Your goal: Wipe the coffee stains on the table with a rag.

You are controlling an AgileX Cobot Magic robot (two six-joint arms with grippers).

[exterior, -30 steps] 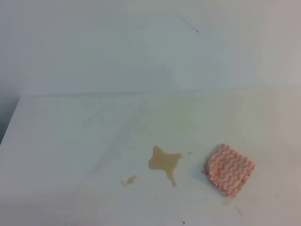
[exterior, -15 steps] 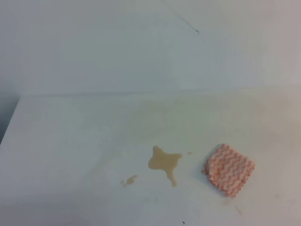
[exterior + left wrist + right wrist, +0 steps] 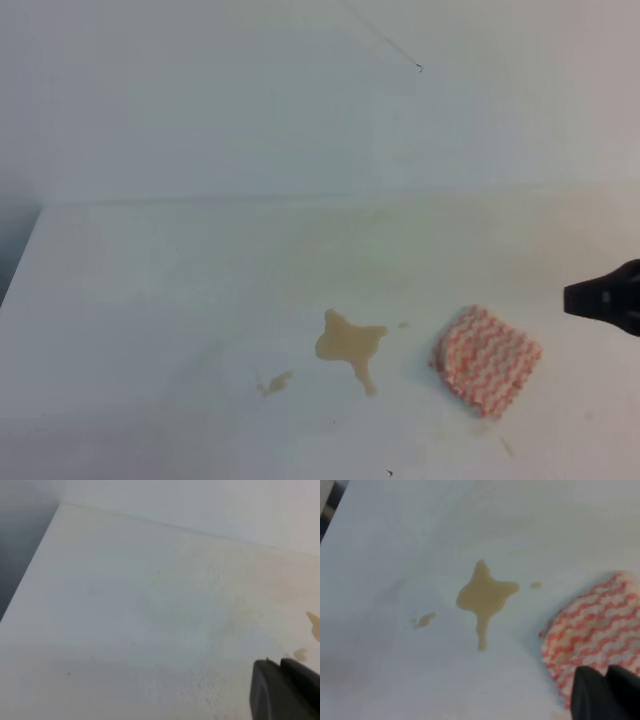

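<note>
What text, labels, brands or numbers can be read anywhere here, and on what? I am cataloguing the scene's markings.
None: no readable text shows in any view.
The rag carries only pink-orange and white zigzag stripes.
The table shows only coffee stains and faint smudges.
The right gripper is plain black, with no visible label.

Table [image 3: 150, 290]: rag [image 3: 487, 359] lies flat toward the right edge, coffee stains [image 3: 348, 344] just to its left near the front edge, the two apart. Bare surface runs from there to the left edge and back edge. Right gripper [image 3: 606, 298] hangs at the right edge, beside the rag.
</note>
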